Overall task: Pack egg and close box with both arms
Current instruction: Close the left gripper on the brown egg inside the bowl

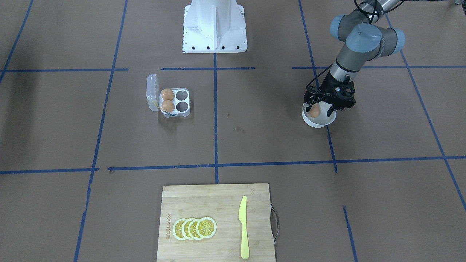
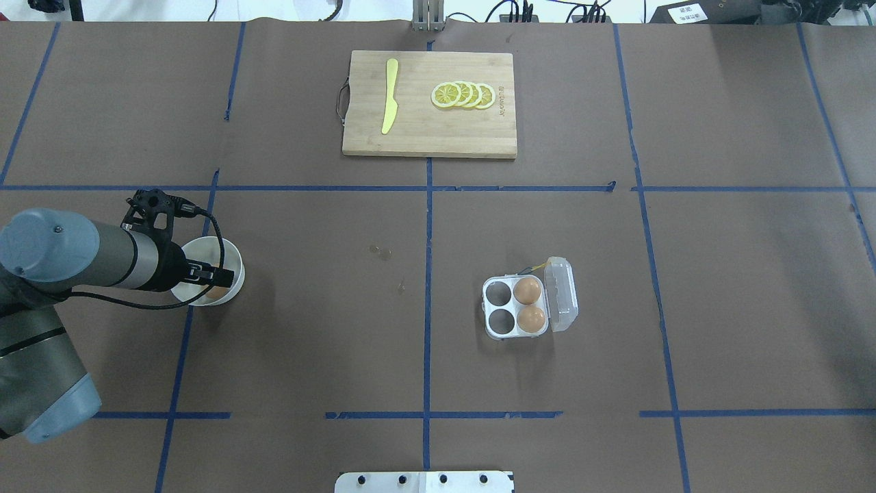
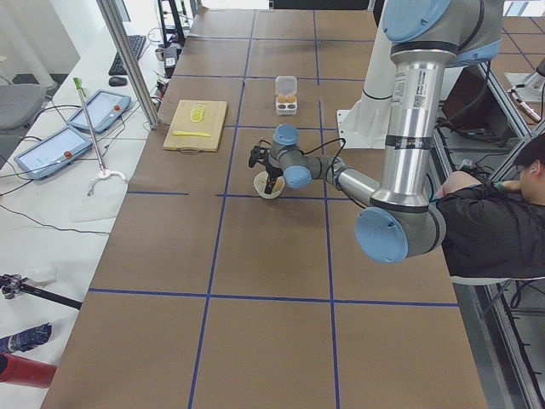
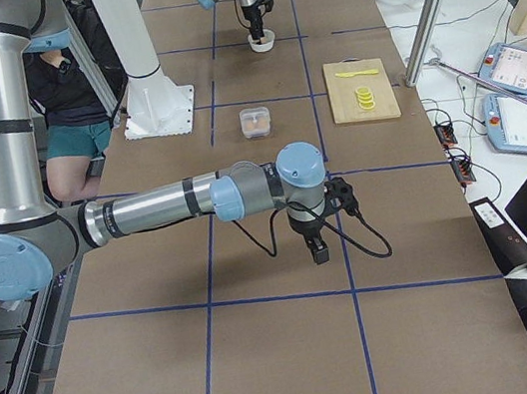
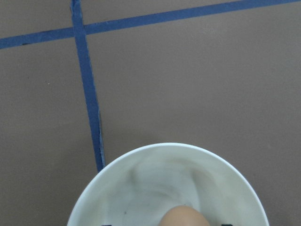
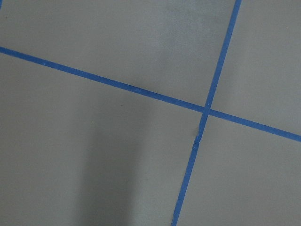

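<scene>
The box [image 1: 181, 113] stands with its clear lid [image 1: 152, 91] swung open; the two cells beside the lid hold eggs [image 1: 167, 94] [image 1: 168, 106], and the other two are empty. From overhead, the box [image 2: 488, 309] lies right of the table's centre. A third egg [image 1: 315, 110] lies in a white bowl [image 1: 318, 124]. My left gripper [image 1: 319, 110] reaches down into that bowl, open, with a finger on either side of the egg [image 5: 186, 217]. My right gripper [image 4: 319, 251] hangs low over bare table, and it is open.
A wooden cutting board [image 2: 472, 133] at the operators' side carries lemon slices [image 2: 463, 95] and a yellow knife [image 2: 390, 96]. The white pedestal [image 1: 214, 27] stands at the robot's base. A seated person [image 3: 490, 221] shows beside the table.
</scene>
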Controlling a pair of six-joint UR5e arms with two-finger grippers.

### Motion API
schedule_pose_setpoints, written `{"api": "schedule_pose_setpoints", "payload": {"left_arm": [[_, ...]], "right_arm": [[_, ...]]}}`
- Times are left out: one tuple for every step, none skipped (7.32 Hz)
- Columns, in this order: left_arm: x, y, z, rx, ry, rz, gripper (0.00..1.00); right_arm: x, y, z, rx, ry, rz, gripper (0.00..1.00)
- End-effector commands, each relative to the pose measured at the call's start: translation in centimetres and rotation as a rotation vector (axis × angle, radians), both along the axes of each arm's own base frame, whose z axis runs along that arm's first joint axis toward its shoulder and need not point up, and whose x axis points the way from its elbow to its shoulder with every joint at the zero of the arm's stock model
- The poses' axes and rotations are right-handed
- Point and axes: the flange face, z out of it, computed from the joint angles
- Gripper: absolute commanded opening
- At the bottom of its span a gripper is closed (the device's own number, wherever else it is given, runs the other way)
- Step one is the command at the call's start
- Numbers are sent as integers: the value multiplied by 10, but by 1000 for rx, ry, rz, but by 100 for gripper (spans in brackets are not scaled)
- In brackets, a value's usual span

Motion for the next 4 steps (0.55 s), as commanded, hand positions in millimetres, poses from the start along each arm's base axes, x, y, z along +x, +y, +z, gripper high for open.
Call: {"api": "schedule_pose_setpoints", "payload": {"left_arm": [[0,0,1,-3,-2,0,75],[0,0,1,-3,-1,-1,75],[0,1,1,-4,0,0,75],[0,1,0,-3,1,2,72]], "right_arm": [[0,0,0,0,0,0,100],[0,0,0,0,0,0,100],[0,0,0,0,0,0,100],[0,0,0,0,0,0,100]]}}
